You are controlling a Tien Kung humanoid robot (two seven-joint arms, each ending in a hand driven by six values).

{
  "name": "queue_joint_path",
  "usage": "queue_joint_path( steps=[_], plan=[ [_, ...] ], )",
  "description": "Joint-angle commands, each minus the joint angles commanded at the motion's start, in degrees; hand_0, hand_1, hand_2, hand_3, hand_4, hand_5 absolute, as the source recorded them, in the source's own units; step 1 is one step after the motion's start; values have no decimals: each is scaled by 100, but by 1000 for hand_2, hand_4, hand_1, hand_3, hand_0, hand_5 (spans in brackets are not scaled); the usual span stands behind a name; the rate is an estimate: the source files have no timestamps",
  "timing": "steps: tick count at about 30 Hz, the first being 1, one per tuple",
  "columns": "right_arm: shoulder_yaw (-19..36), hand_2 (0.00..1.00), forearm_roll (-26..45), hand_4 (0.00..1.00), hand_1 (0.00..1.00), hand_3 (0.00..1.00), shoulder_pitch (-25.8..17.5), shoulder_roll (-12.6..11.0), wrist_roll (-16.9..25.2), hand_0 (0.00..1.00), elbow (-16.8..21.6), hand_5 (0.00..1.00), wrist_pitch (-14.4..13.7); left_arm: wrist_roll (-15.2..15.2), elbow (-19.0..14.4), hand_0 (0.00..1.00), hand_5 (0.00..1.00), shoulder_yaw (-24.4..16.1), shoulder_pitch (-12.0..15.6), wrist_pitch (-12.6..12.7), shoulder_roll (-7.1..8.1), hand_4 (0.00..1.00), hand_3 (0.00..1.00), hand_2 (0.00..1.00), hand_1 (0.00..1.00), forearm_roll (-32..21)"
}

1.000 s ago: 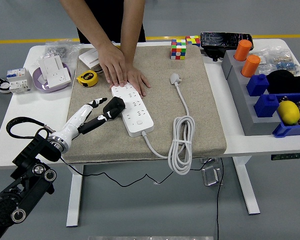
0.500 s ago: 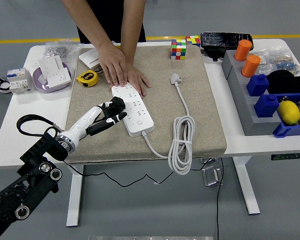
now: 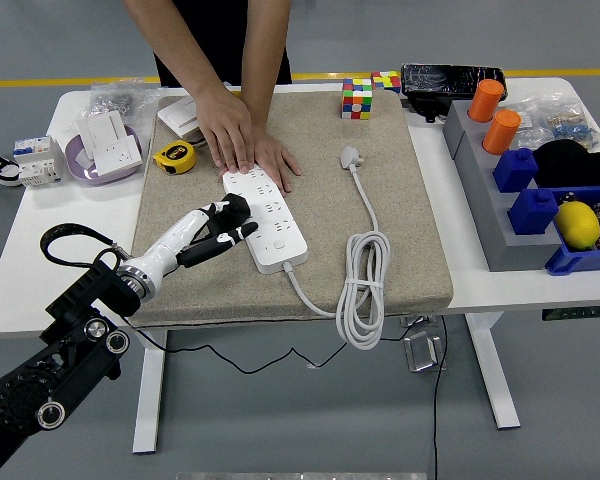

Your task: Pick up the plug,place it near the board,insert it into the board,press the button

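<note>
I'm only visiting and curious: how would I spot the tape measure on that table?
Start at the beige mat covering the white table's middle. At the mat's far left corner, just left of the person's hands, sits the tape measure. It is the only small, round, yellow and black thing there; the neighbouring socket parts are white.

Power strip (image 3: 267, 220) lay on the mat (image 3: 380, 270), w/ mat on the table (image 3: 40, 260). Left hand (image 3: 215, 232) w/ plug (image 3: 232, 212) sat at strip's left edge, touching it. Person's 2 hands (image 3: 242, 140) rested behind, on strip's far end. Strip's own plug (image 3: 350, 156) lay to the right, its coiled cable (image 3: 365, 290) hanging over mat's near edge. Tape measure (image 3: 174, 157) lay left of the person's hands; bowl w/ sockets (image 3: 105, 150) further left. 2 puzzle cubes (image 3: 365, 93) stood at mat's far edge. Bins (image 3: 520, 200) stood far right.
</note>
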Motion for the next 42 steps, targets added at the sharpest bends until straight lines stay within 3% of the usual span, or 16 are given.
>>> queue_joint_path(
  steps=[22,33,42],
  plan=[
    [-10,824,-3,998,893,836,-4,-3,-2,998,2,998,2,-11,199,998,998,83,-55,9,19,998,929,974,998,116],
    [-32,824,7,998,893,835,-19,-8,-6,998,0,998,6,-47,248,998,998,698,-397,1,221,998,925,972,998,189],
    [-47,824,9,998,894,835,17,-24,-2,998,5,998,-1,-101,302,998,998,1425,-882,-7,488,998,923,970,998,258]
  ],
)
